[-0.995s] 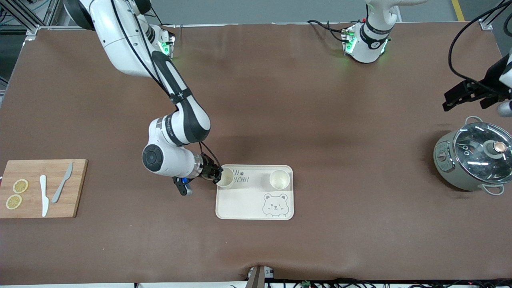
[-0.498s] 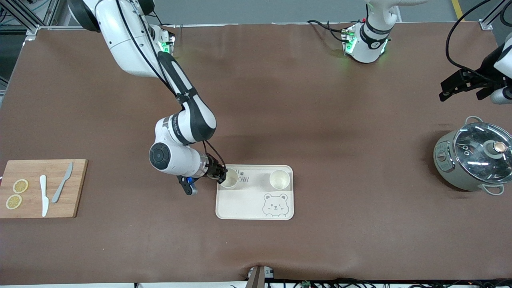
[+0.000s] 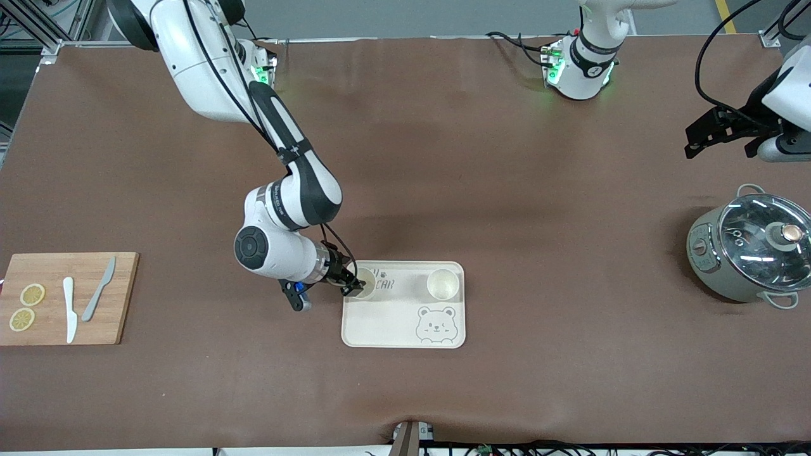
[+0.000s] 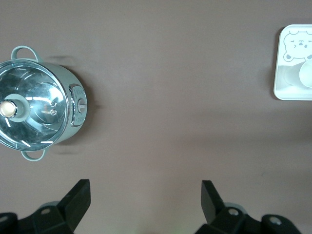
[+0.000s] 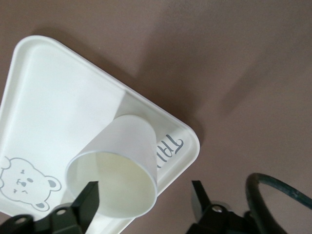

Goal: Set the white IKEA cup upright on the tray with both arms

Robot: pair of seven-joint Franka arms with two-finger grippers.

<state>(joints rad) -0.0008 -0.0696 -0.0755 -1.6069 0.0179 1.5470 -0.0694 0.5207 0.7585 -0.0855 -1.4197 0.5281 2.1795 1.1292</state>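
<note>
A cream tray [image 3: 403,304] lies on the brown table [image 3: 481,190], in the nearer half and a little toward the right arm's end. Two white cups stand upright on its farther strip. One cup [image 3: 443,284] sits in the corner toward the left arm's end. The other cup [image 3: 363,282] sits in the corner toward the right arm's end, covering the start of the grey lettering [image 3: 384,283]. The bear face [image 3: 435,325] fills the nearer corner toward the left arm's end.

The right gripper [image 3: 350,283] is at that second cup's rim. In the right wrist view its fingers [image 5: 87,201] stand spread, one over the cup's mouth and one outside the cup, with a gap showing; the cup's base rests on the tray [image 5: 44,97]. The jaws have let go.

The left gripper [image 3: 713,133] hangs in the air over bare table near the left arm's end, jaws wide apart and holding nothing; that arm waits. Its wrist view shows both fingers [image 4: 75,200] spread over the table.

A grey pot [image 3: 747,250] with a glass lid stands at the left arm's end. A wooden board [image 3: 120,297] lies at the right arm's end, carrying two lemon slices [image 3: 26,306], a white knife [image 3: 69,310] and a grey knife [image 3: 98,289].
</note>
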